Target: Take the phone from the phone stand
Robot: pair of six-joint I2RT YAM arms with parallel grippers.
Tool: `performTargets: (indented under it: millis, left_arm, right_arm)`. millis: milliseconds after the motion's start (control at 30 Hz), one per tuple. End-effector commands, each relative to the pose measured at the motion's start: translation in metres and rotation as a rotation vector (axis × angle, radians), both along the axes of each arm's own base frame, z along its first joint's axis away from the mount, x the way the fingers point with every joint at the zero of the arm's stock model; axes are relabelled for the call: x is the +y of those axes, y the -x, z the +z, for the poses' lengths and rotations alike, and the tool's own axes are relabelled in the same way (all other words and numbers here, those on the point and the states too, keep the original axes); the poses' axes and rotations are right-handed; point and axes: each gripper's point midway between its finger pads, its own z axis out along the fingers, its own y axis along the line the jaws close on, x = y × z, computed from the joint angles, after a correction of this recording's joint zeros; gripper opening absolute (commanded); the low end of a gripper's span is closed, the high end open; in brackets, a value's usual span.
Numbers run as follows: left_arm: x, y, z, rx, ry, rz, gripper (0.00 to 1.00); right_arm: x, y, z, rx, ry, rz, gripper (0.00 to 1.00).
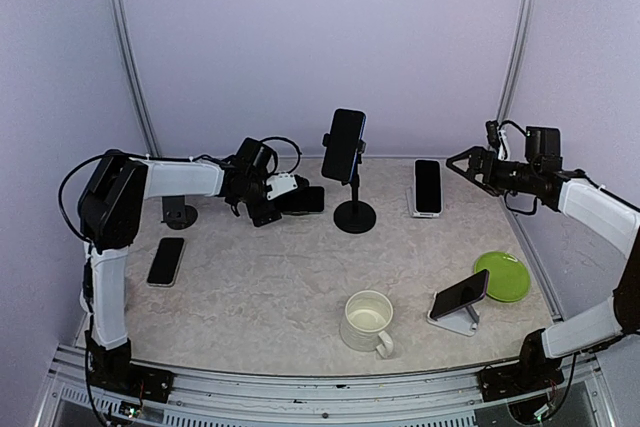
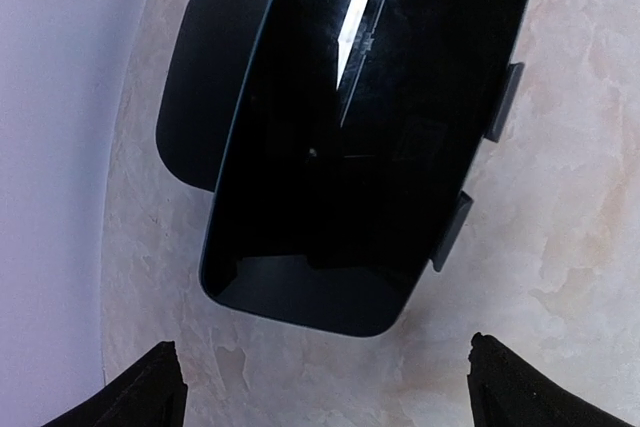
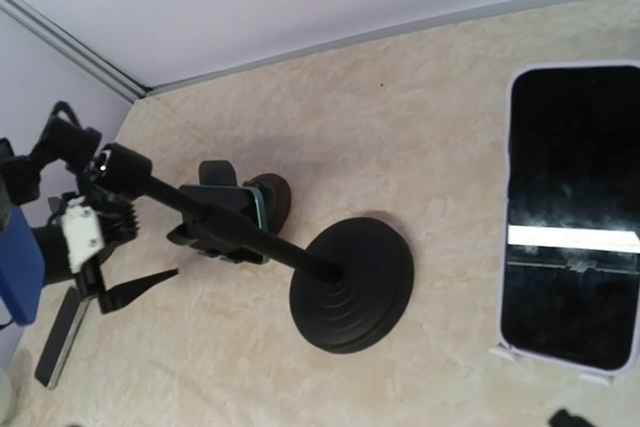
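Observation:
A dark phone [image 2: 370,137] sits in a low clamp stand whose grey side tabs [image 2: 505,102] grip its right edge; the stand's black base [image 2: 195,97] shows behind it. In the top view this phone [image 1: 304,199] is at the back left. My left gripper [image 1: 280,202] is right beside it. It is open, with both fingertips [image 2: 150,392] just short of the phone's near end and nothing between them. My right gripper [image 1: 462,169] hovers open at the back right, above and to the right of a white-cased phone [image 1: 427,187] on a white stand.
A black pole stand [image 1: 354,215] holds another phone [image 1: 343,144] high at centre back. A loose phone [image 1: 166,260] lies flat at left, near a small black stand [image 1: 180,213]. In front are a cream mug [image 1: 368,321], a green plate [image 1: 502,276] and a phone on a white stand [image 1: 458,297].

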Motion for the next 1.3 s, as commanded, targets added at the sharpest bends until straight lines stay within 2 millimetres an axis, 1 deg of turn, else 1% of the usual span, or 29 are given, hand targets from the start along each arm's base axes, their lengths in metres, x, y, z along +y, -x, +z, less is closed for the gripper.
performTargets:
  millis: [0,200,267,400,500,633,833,1000,1100,1133,1267]
  left_arm:
    - [0.005,-0.026,0.003,-0.088,-0.057,-0.008,0.95]
    - [0.008,-0.039,-0.001,-0.143,-0.098,-0.039,0.96]
    - [0.007,-0.044,-0.001,-0.139,-0.083,-0.042,0.96]
    - [0.003,-0.046,-0.006,-0.119,-0.072,-0.07,0.97]
    - [-0.002,-0.044,-0.01,-0.094,-0.059,-0.087,0.97]
    - [-0.002,-0.04,-0.021,-0.059,-0.071,-0.111,0.97]
    - [-0.004,-0.03,-0.025,-0.012,-0.051,-0.132,0.97]
    - [-0.016,-0.026,-0.016,0.006,0.03,-0.138,0.97]
    - [-0.023,-0.026,-0.001,0.024,0.13,-0.128,0.97]
    - [-0.025,-0.025,0.006,0.02,0.161,-0.131,0.97]
    - [-0.025,-0.022,0.021,0.033,0.225,-0.131,0.98]
  right_arm:
    - [0.002,0.004,-0.008,0.034,-0.021,-0.011,1.0]
    - [0.002,-0.002,-0.007,0.044,-0.009,-0.007,1.0]
    - [0.002,-0.004,-0.005,0.045,-0.008,-0.005,1.0]
    - [0.003,-0.007,-0.002,0.044,-0.009,-0.003,1.0]
    - [0.002,-0.011,0.001,0.024,0.02,0.009,1.0]
    - [0.003,-0.016,0.005,0.014,0.031,0.013,1.0]
    - [0.003,-0.017,0.004,0.013,0.03,0.014,1.0]
    - [0.003,-0.016,0.001,0.017,0.025,0.017,1.0]
    - [0.004,-0.016,0.002,0.015,0.024,0.02,1.0]
    - [0.004,-0.015,0.002,0.016,0.024,0.02,1.0]
    - [0.004,-0.013,0.001,0.012,0.023,0.019,1.0]
